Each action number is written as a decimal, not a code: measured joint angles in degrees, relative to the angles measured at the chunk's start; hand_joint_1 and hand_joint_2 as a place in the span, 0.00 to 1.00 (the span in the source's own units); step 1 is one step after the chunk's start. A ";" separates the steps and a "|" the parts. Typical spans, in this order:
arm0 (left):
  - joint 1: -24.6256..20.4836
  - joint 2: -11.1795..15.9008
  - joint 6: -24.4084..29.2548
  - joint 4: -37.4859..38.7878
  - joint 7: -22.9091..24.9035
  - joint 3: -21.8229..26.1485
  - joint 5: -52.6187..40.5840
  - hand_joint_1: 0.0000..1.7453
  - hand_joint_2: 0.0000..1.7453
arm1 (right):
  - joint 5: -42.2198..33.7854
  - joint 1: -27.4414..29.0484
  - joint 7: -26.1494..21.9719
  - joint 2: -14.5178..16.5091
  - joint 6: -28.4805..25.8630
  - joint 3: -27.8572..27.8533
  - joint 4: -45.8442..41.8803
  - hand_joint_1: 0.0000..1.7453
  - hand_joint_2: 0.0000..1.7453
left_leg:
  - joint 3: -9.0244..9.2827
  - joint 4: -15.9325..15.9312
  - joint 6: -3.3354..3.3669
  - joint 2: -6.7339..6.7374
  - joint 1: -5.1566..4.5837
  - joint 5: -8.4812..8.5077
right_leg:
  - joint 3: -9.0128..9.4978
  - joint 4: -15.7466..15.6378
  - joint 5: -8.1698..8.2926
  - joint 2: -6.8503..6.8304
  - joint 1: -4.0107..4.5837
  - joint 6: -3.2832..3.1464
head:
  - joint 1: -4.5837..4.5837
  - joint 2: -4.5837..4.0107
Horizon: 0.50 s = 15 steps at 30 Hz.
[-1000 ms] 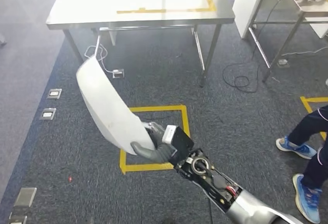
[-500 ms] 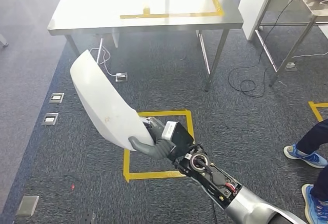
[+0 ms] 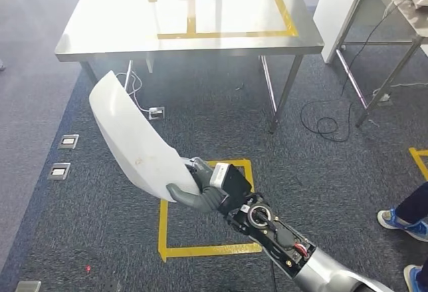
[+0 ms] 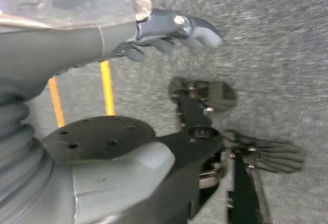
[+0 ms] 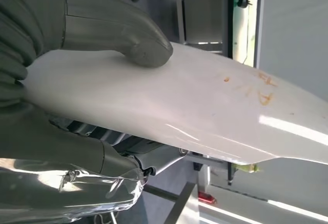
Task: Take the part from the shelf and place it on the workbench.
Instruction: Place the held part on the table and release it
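Part [image 3: 134, 138], a white curved panel, is off the shelf, grasped by the right robot hand [image 3: 199, 188] mid-frame; left robot hand [image 4: 170, 29] hangs released. Placing on the worktop [image 3: 101, 31], upper frame, remains.

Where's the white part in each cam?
Head view: white part left of centre, held out by the right hand, short of the workbench.
Right wrist view: part spans the frame under the thumb.
Left wrist view: not in it.
Shared landmark: right hand's thumb on the part.
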 joint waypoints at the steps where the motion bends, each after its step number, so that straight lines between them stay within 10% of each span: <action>1: -0.18 0.02 0.01 -0.01 0.01 0.00 0.13 0.00 1.00 | -0.01 -0.21 -0.15 0.08 0.20 0.02 -0.02 1.00 1.00 | -0.02 0.31 -0.37 0.02 0.05 0.23 | 0.65 -0.02 -0.42 0.05 -0.05 -0.30 | -0.01 0.00; 4: -0.46 0.05 0.05 -0.01 0.07 0.00 0.55 0.00 1.00 | -0.25 -1.02 -0.80 0.42 0.84 0.03 0.09 1.00 1.00 | -4.40 8.27 -1.15 0.11 0.17 1.48 | 2.41 -1.38 -1.11 0.12 -0.53 -1.11 | -0.04 -0.01; 8: -0.43 0.06 -0.07 -0.01 0.17 0.00 0.57 0.00 1.00 | -0.41 -1.22 -1.24 0.54 1.20 0.13 0.75 1.00 1.00 | -13.96 18.25 -2.01 0.16 0.38 -4.18 | 4.15 -1.90 -2.51 0.27 -0.67 -1.45 | -0.08 -0.01; 12: -0.26 0.30 -0.52 -0.01 0.09 -0.02 0.42 0.00 1.00 | -0.59 -1.22 -1.60 0.52 1.19 0.08 1.37 1.00 1.00 | -12.79 6.13 -1.53 0.15 0.30 5.40 | 5.60 -1.80 -3.55 0.76 -0.59 -0.95 | -0.09 0.00; 15: -0.45 0.35 -0.59 -0.01 0.02 -0.03 0.37 0.00 1.00 | -0.59 -1.24 -1.67 0.52 1.19 0.02 1.64 1.00 1.00 | -11.98 1.66 -0.27 0.12 -0.07 7.96 | 5.55 -1.66 -3.88 0.95 -0.42 -0.18 | -0.07 -0.01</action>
